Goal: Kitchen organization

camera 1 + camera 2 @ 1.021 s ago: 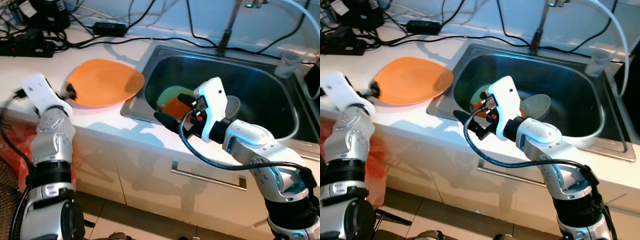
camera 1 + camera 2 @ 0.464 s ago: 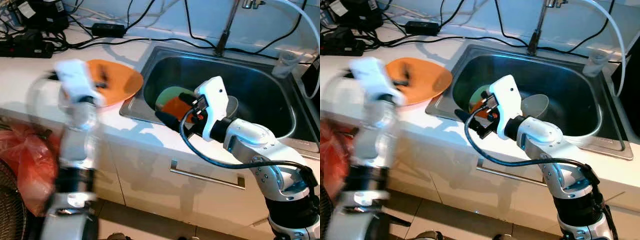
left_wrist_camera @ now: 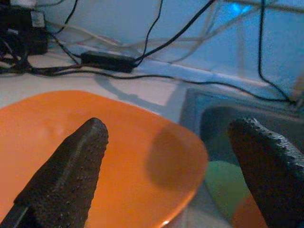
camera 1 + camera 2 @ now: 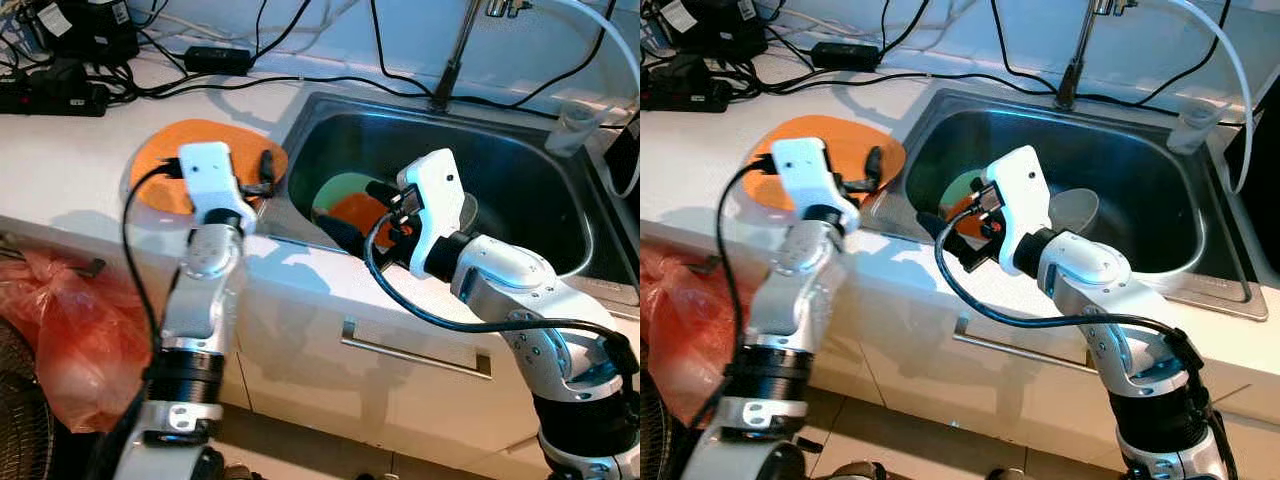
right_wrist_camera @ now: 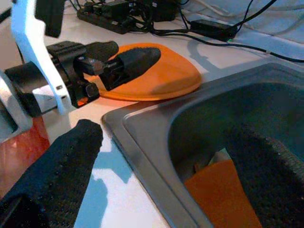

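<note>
Writing: none can be read on any object here.
Landmark: the stainless-steel sink basin (image 4: 520, 190), set into the white countertop (image 4: 70, 160).
Flat orange plate (image 4: 160, 170): lies on the countertop just beside the sink's left rim, its edge reaching that rim.
Left gripper (image 4: 262, 175): hovers over the sink-side edge of the orange plate; its two black fingers (image 3: 71, 171) are spread wide (the wrist view has the plate between them), holding nothing, and whether a fingertip touches the plate cannot be told.
Right gripper (image 4: 360, 215): reaches across the sink's front-left corner, above the dishes inside; its fingers (image 5: 61, 161) are spread wide too, one over the sink's front rim, the other over the basin, gripping nothing.
Round pale green plate (image 4: 345, 188): lies inside the sink toward its left wall.
Small orange dish (image 4: 355, 208): inside the sink, lying on the green plate, just below the right gripper.
Grey bowl (image 4: 1075, 205): inside the sink, right of the green plate, partly hidden by the right arm.
Clear plastic cup (image 4: 578, 125): on the sink's back right corner.
Black power cables (image 4: 300, 80): trail along the countertop behind the sink.
Red plastic bag (image 4: 60, 330): hangs below the countertop, well left of the sink.
</note>
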Robot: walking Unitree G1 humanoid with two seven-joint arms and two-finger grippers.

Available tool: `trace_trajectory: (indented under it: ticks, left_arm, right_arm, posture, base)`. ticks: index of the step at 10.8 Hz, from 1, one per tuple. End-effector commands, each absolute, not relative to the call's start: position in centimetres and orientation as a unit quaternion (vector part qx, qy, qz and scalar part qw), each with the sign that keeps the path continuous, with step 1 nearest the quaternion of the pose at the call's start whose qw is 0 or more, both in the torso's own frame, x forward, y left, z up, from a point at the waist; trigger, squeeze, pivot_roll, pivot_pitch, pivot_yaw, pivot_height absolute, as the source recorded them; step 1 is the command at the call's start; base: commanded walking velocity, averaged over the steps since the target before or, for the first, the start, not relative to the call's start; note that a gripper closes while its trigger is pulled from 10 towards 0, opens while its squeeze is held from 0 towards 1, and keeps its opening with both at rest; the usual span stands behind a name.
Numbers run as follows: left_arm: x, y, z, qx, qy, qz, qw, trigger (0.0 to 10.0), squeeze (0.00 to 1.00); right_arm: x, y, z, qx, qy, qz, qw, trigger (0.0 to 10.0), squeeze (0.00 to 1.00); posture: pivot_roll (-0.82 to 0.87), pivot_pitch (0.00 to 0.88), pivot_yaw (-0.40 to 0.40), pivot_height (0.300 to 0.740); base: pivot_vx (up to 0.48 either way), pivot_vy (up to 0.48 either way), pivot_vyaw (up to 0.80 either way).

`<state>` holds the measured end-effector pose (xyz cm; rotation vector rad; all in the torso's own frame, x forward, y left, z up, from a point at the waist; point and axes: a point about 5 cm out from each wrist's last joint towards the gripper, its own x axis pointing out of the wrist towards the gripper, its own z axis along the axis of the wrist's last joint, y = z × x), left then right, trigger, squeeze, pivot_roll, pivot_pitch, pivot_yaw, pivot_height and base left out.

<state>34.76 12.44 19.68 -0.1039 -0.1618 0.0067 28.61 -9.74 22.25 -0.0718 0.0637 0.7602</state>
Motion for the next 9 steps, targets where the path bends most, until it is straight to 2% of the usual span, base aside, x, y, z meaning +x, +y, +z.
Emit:
trace_trajectory:
  ticks: [1,3,6,9]
  left_arm:
    - [34.3,12.3,20.3,-0.048,-0.103,0.013,0.993,10.0,0.00]
    - [32.9,13.2,19.0,-0.046,-0.085,0.061,0.993,10.0,0.00]
    - [31.0,13.4,17.7,-0.063,-0.037,0.074,0.995,10.0,0.00]
    - [30.3,14.0,17.7,-0.123,-0.017,0.103,0.987,10.0,0.00]
  right_arm:
    - [28.7,-10.5,22.6,-0.040,0.028,0.356,0.933,10.0,0.00]
    - [28.9,-10.3,22.7,-0.046,0.031,0.365,0.929,10.0,0.00]
    - [29.3,-10.0,22.7,-0.050,0.037,0.380,0.923,10.0,0.00]
    - [29.6,-9.5,22.8,-0.050,0.035,0.391,0.918,10.0,0.00]
  posture:
    - [-0.01,0.056,-0.042,0.740]
    - [0.00,0.061,-0.069,0.740]
    - [0.03,0.073,-0.102,0.740]
    - [0.05,0.062,-0.120,0.740]
  base:
    - [0.000,0.000,0.00]
    - [0.000,0.000,0.00]
    - [0.000,0.000,0.00]
    - [0.000,0.000,0.00]
